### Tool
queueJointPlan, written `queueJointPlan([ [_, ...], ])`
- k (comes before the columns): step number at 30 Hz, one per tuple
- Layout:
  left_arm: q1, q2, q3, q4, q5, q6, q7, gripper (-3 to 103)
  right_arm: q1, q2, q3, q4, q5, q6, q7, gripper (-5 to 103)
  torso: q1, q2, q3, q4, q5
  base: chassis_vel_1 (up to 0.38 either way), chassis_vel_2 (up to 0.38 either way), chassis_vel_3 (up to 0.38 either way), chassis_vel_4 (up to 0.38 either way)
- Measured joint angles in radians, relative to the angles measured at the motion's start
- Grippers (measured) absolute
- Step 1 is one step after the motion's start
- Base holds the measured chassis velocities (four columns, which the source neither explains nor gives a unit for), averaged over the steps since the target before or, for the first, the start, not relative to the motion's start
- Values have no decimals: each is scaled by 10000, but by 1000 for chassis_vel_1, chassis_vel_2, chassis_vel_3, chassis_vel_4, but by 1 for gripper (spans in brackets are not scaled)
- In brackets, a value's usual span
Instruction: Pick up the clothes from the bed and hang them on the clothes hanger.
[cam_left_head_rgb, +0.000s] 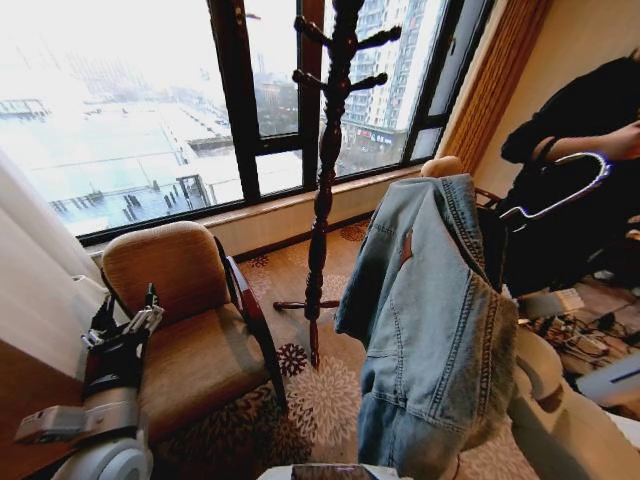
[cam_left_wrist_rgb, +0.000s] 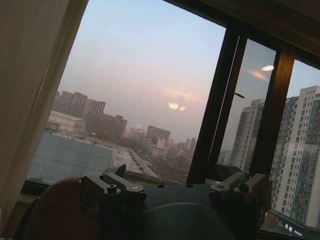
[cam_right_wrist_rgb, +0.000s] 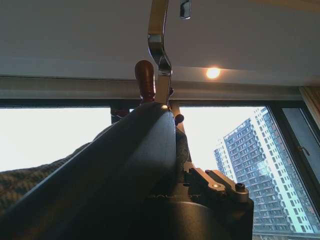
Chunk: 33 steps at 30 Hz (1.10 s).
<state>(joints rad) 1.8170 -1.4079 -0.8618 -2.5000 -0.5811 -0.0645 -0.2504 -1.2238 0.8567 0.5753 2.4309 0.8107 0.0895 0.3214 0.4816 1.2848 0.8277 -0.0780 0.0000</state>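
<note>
The clothes, a light-blue denim jacket (cam_left_head_rgb: 435, 310), hang in the air right of centre, draped on the clothes hanger. In the right wrist view the hanger's dark shoulder (cam_right_wrist_rgb: 125, 155) runs up to a silver hook (cam_right_wrist_rgb: 159, 50), with denim (cam_right_wrist_rgb: 25, 185) over its lower end. My right gripper (cam_right_wrist_rgb: 175, 165) is shut on the hanger just under the hook; in the head view the jacket hides it. My left gripper (cam_left_head_rgb: 125, 318) (cam_left_wrist_rgb: 177, 192) is parked at the lower left, pointing forward, open and empty. The bed is out of view.
A tall dark wooden coat stand (cam_left_head_rgb: 325, 170) (cam_right_wrist_rgb: 145, 80) with pegs stands by the window, left of the jacket. A brown armchair (cam_left_head_rgb: 190, 340) sits beside my left arm. Cables (cam_left_head_rgb: 570, 335) lie on the floor at the right. Patterned carpet (cam_left_head_rgb: 320, 400) lies between.
</note>
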Motion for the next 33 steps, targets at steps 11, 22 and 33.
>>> queueJointPlan([
  [11, 105, -14, -25, 0, -15, -34, 8, 100, -179, -24, 186, 163, 6, 7, -34, 23, 0, 0, -1, 0, 0, -87, 90, 87, -88],
  [22, 326, -107, -50, 0, 76, -90, 12, 100, -404, 41, 292, 297, -21, 92, -35, 23, 0, 0, 0, -1, 0, -94, 93, 97, -98],
  [33, 394, -191, -16, 0, 174, -152, 18, 100, -526, -45, 604, 266, -111, 87, 279, 23, 2, 0, 0, 0, -1, -31, 42, 35, -45],
])
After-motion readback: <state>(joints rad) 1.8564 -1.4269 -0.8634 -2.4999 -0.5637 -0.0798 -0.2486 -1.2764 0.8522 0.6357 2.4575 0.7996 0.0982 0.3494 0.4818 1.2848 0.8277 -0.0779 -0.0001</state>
